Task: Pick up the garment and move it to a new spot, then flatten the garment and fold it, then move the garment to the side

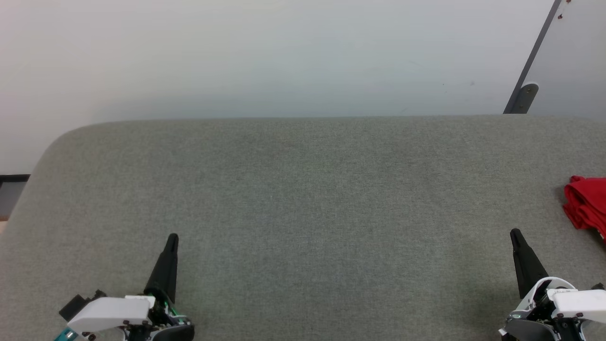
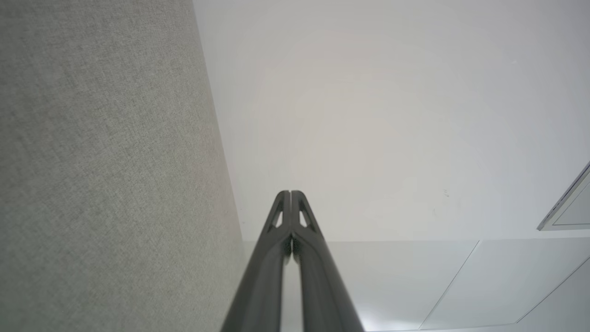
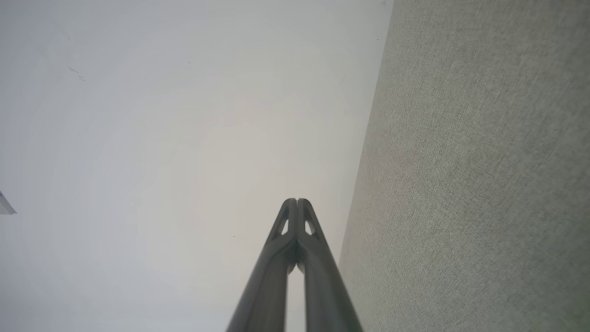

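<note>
A grey fabric-covered counter (image 1: pixel 303 189) stretched in front of a pale wall (image 1: pixel 284 57). The garment (image 1: pixel 587 203), a bunched red heap, lay on the counter at the far right edge of the head view, partly cut off. The left claw (image 1: pixel 172 237) sat at the lower left, its two dark fingers pressed together and holding nothing. The right claw (image 1: pixel 515 233) sat at the lower right, fingers likewise together and empty, near the garment but apart from it.

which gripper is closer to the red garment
The right gripper, at the lower right of the head view, close to the red garment; the left gripper sits far across the grey surface.
</note>
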Tool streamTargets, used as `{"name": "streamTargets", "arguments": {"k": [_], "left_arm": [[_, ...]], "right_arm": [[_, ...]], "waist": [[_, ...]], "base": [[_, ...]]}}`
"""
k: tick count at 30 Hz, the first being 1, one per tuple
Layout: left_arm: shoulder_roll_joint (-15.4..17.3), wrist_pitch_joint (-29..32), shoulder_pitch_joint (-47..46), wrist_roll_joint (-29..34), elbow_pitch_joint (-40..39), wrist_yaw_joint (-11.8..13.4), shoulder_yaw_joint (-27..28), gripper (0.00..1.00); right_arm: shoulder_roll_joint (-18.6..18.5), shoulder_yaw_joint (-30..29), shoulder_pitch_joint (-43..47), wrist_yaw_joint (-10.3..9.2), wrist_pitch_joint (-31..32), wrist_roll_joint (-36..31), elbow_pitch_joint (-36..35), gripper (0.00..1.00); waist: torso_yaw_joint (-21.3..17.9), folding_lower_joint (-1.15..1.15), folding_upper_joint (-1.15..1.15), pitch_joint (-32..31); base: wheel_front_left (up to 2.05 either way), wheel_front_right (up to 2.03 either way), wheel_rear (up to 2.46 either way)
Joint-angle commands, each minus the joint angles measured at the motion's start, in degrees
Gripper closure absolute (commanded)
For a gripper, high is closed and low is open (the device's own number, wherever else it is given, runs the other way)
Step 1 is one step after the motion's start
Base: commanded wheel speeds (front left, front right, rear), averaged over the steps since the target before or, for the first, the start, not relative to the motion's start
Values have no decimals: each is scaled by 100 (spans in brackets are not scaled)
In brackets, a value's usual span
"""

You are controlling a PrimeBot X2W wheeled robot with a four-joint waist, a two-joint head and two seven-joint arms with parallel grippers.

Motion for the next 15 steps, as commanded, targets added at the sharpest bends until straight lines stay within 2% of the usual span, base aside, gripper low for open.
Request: {"name": "streamTargets", "arguments": {"k": [1,15], "left_arm": [[-9,2,-57,29,7,-20,15,100],[-19,18,-58,47,8,-20,30,100]], "right_arm": [[21,-1,-16,-6,10,20,1,100],[21,0,-16,-6,10,20,1,100]], "waist": [[0,0,0,0],[0,0,0,0]], "base": [[0,0,0],[0,0,0]]}}
